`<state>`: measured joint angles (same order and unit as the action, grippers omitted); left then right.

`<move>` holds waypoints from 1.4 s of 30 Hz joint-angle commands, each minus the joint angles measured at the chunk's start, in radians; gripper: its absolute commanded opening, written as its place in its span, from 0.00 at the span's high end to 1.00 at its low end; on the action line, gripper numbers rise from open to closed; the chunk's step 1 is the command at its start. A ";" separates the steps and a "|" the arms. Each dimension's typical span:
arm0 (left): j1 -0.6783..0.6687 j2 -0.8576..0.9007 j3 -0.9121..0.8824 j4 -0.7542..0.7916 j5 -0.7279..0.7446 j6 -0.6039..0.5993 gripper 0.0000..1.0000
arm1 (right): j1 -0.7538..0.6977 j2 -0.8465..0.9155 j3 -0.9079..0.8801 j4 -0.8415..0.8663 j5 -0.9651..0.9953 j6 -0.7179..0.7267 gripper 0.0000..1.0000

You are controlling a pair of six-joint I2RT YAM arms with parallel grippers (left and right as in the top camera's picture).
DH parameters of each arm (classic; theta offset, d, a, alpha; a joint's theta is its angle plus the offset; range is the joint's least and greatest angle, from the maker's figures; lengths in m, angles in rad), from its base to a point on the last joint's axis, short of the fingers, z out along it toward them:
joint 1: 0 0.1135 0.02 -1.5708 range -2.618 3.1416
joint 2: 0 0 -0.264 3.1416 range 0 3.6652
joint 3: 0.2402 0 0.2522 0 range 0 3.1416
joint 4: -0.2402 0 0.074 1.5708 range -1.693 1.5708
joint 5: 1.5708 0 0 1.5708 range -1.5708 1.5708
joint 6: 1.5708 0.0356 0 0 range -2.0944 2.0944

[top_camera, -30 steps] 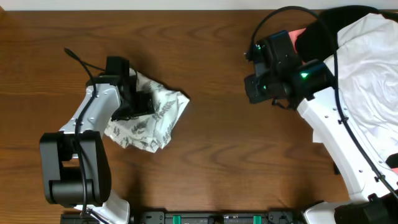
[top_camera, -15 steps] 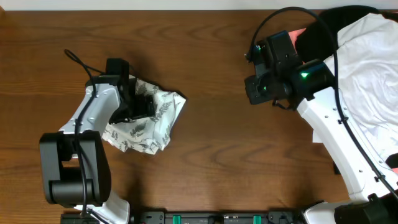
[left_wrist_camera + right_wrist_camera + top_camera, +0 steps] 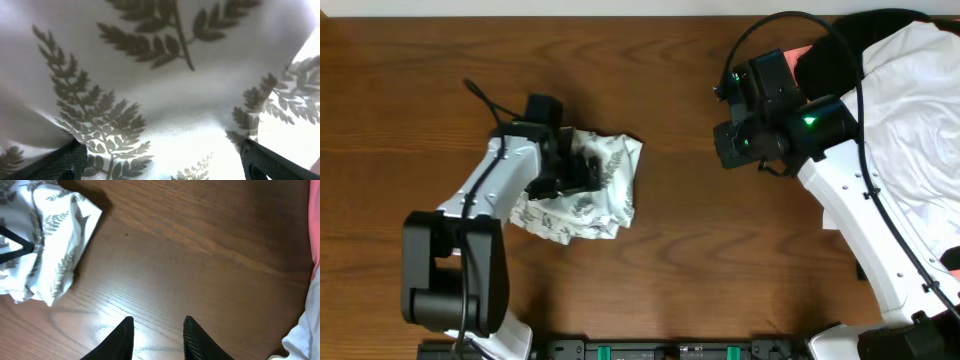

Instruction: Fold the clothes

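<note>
We see the fern-print garment (image 3: 608,200) bunched in a heap on the left half of the table (image 3: 690,270). Our left claw (image 3: 578,172) presses into it, fingers spread wide with cloth between them. Our right claw (image 3: 157,337) hovers over bare wood well to the right, fingers apart and empty, near a plain white garment (image 3: 910,110).
</note>
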<state>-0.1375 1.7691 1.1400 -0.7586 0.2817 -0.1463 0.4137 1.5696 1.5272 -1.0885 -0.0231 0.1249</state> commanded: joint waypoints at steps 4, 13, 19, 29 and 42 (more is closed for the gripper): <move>0.014 -0.103 -0.016 -0.027 -0.032 -0.020 0.02 | -0.013 0.002 0.010 0.000 0.008 0.008 0.68; 0.019 -0.313 -0.016 -0.009 -0.176 -0.002 0.02 | -0.012 0.030 0.010 0.094 -0.230 0.008 0.79; 0.031 -0.306 -0.018 0.017 -0.208 -0.002 0.02 | 0.050 0.151 0.009 0.186 -0.407 0.009 0.81; 0.072 -0.125 -0.043 0.006 -0.224 -0.006 0.02 | 0.175 0.359 0.009 0.346 -0.565 0.010 0.62; 0.143 0.021 -0.043 -0.031 -0.220 -0.041 0.02 | 0.224 0.493 0.009 0.457 -0.562 0.057 0.63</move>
<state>-0.0002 1.7657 1.1034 -0.7773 0.0822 -0.1688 0.6250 2.0254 1.5272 -0.6418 -0.5697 0.1539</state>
